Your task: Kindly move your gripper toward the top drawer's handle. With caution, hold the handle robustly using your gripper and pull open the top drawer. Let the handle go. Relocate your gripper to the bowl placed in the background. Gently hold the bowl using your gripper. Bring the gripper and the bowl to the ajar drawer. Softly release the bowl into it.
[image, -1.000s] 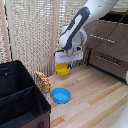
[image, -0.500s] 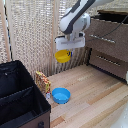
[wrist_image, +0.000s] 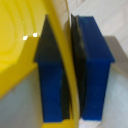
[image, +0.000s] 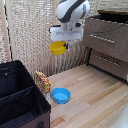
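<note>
Pincer (image: 63, 44) pinching the bowl (image: 58, 48) by its rim, carried high above the floor. The top drawer (image: 106, 36) lies toward the exterior view's right, seemingly pulled open. Wrist view shows fingers (wrist_image: 93, 70) clamped either side of the yellow wall.

Bulky white arm (image: 73, 10), blue blocky fingers (wrist_image: 93, 65).

A light wooden plank floor (image: 95, 100) carried everything. On it sat a light blue bowl (image: 61, 95), just beside a small patterned packet (image: 43, 81) that stood upright. A large black bin (image: 20, 100) stood on the exterior view's left, a brown dresser (image: 110, 45) on its right.
</note>
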{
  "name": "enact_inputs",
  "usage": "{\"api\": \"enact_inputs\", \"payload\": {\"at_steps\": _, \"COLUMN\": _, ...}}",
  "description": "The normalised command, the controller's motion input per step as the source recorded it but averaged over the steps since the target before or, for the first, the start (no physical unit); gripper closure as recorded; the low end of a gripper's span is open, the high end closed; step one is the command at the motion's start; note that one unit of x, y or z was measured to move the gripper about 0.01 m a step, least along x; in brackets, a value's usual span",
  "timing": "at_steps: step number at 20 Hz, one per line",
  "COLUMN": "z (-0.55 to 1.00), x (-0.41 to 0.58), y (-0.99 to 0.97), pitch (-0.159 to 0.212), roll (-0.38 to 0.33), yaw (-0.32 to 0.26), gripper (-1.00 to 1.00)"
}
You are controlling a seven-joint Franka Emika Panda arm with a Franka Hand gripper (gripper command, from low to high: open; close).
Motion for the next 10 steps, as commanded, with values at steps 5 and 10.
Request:
{"api": "enact_inputs", "payload": {"at_steps": 5, "z": 1.00, "x": 0.181, "y": -0.08, "pitch": 0.037, "roll": -0.002, "yaw": -0.231, "gripper": 1.00}}
{"api": "enact_inputs", "payload": {"at_steps": 10, "z": 0.99, "x": 0.217, "y": -0.22, "pitch": 0.079, "roll": 0.000, "yaw": -0.236, "gripper": 1.00}}
